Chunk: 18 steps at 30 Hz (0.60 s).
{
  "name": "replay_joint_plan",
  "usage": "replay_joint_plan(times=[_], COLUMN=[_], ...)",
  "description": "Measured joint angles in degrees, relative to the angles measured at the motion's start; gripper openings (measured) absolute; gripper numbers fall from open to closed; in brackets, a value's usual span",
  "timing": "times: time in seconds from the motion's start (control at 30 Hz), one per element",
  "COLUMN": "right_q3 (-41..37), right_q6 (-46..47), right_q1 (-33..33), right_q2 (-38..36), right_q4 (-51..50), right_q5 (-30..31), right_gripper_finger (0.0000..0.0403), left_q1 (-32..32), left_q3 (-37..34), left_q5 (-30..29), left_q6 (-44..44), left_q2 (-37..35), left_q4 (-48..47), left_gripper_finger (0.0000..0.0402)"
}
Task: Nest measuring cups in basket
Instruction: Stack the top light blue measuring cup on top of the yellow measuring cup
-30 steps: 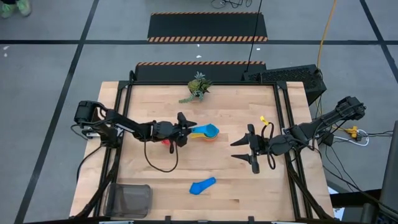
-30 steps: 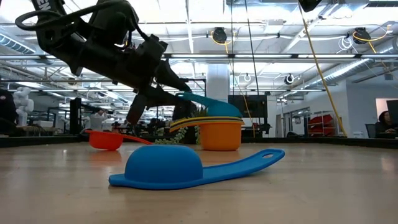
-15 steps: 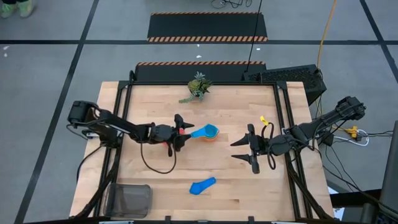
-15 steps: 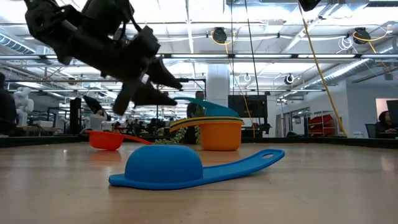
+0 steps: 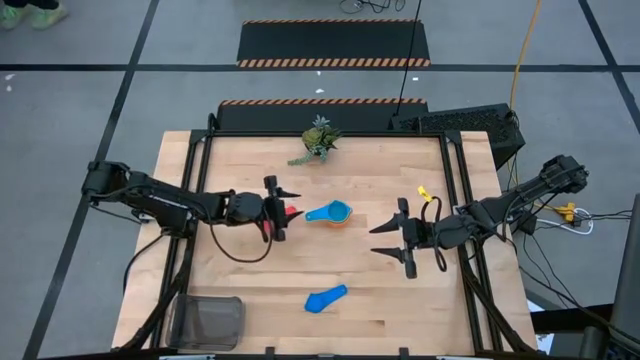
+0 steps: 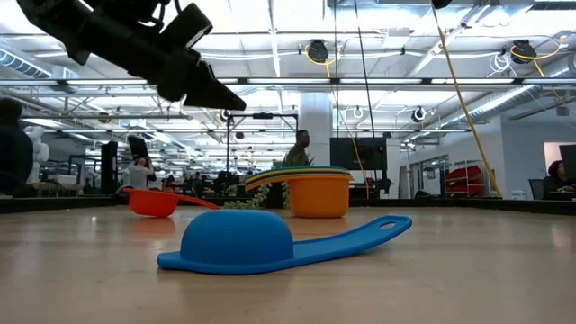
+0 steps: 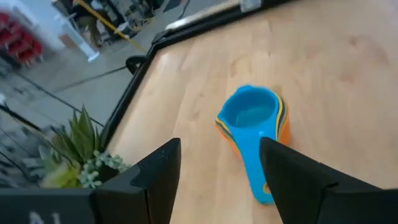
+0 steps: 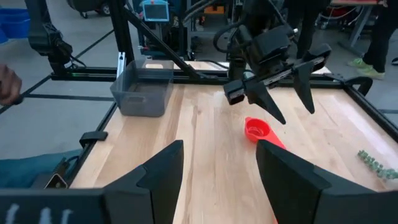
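Jaws of the left gripper (image 5: 277, 208) stand open and empty, raised above the bench (image 5: 240, 160), with the red cup (image 5: 291, 212) just beside the fingertips on the board below. In the right wrist view the same gripper (image 8: 289, 94) hangs over that red cup (image 8: 257, 130), fingers spread, not touching it. Jaws of the right gripper (image 5: 385, 238) are also open and empty, held over the bench's right half.

Stack of nested cups (image 5: 333, 213) sits mid-bench, light blue cup on top, orange at the bottom, handle toward the left gripper. Left wrist view shows the stack (image 7: 254, 121) just ahead of the open fingers, upright. Low view: orange bowl (image 6: 319, 193) with coloured rims layered above it.

Blue cup (image 5: 326, 298) lies alone, upside down, nearer the front edge; in the low view (image 6: 243, 240) it is dome up, handle flat on the wood.

Basket (image 5: 208, 320) stands at the front left corner, well apart from all cups.

Plant (image 5: 317, 139) at the far edge.
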Motion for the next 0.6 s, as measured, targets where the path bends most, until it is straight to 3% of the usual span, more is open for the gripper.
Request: replay_joint_plan(times=[0.2, 0.33, 0.43, 0.6], right_q3=[0.0, 0.0, 0.0, 0.0], right_q6=[-1.2, -1.3, -1.3, -1.1], right_q1=[-1.5, -2.4, -3.1, -3.8], right_q2=[0.1, 0.4, 0.7, 1.0], right_q4=[2.7, 2.7, 2.7, 2.5], right_q5=[0.1, 0.1, 0.1, -0.1], right_gripper_finger=[0.0196, 0.0196, 0.0196, 0.0196], left_q1=[1.0, 1.9, 2.3, 2.6], left_q3=[0.0, 0.0, 0.0, 0.0], left_q5=[0.6, 5.3, 7.9, 7.2], left_q6=[-11.9, -17.3, -19.3, -20.0], left_q2=[0.1, 0.1, 0.1, 3.0], left_q4=[1.0, 0.6, 0.4, 1.2], left_gripper_finger=[0.0218, 0.0218, 0.0223, 0.0255])
